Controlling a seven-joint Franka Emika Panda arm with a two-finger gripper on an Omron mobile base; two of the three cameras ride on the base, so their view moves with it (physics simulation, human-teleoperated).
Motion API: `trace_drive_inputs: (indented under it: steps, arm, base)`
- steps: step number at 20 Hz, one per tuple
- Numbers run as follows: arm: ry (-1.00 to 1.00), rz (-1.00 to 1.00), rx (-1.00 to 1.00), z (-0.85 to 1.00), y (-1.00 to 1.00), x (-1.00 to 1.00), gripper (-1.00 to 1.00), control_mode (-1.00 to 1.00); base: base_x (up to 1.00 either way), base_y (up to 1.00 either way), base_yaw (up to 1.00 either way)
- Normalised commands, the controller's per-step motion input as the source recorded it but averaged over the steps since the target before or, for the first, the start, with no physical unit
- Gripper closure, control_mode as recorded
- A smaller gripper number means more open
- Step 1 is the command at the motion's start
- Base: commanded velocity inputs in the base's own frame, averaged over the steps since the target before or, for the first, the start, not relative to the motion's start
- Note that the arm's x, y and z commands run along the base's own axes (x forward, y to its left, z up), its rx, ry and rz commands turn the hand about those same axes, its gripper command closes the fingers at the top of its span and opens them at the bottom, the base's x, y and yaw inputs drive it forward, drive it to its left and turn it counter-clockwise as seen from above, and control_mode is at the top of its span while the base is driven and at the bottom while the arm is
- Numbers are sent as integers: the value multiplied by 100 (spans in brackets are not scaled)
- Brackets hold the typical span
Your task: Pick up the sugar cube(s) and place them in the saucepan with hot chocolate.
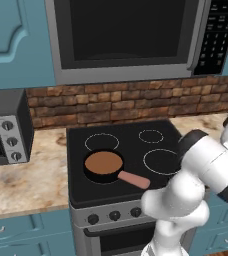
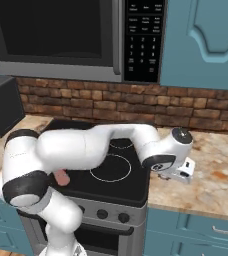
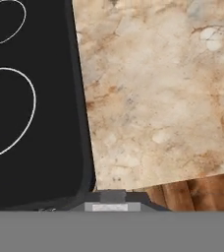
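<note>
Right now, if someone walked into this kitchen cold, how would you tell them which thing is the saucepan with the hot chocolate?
Find the black stove top under the microwave, between the marbled counters. The saucepan sits on the front left burner, nearest the toaster oven. It is the lone pan there: small, round, black, filled with brown liquid, with a straight salmon-pink handle pointing toward the stove's front.

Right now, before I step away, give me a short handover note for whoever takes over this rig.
Gripper: over the marble counter just right of the stove, pointing down; whether it is open or shut can't be told, and nothing is seen in it.
Saucepan with hot chocolate: on the stove's front left burner, pink handle toward the front right.
Sugar cubes: none identifiable on the counter patch in the hand view.
Done: nothing visibly added to the pan.
Left: find the cubes, pick them up, drop them into the saucepan.
</note>
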Motion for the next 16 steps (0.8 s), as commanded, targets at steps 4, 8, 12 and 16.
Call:
trace_drive_inputs:
  steps: [4, 8, 12, 16]
  arm:
    - [-22, 1, -18, 74, 100, -70, 100, -100]
    - [1, 7, -12, 79, 100, -14, 100, -100]
    - [9, 10, -7, 60, 100, 0, 100, -100]
    - [6, 7, -3, 23, 100, 0, 100, -100]
  base:
    - [0, 0, 0]
    - [0, 0, 0]
    - [0, 0, 0]
    - [0, 0, 0]
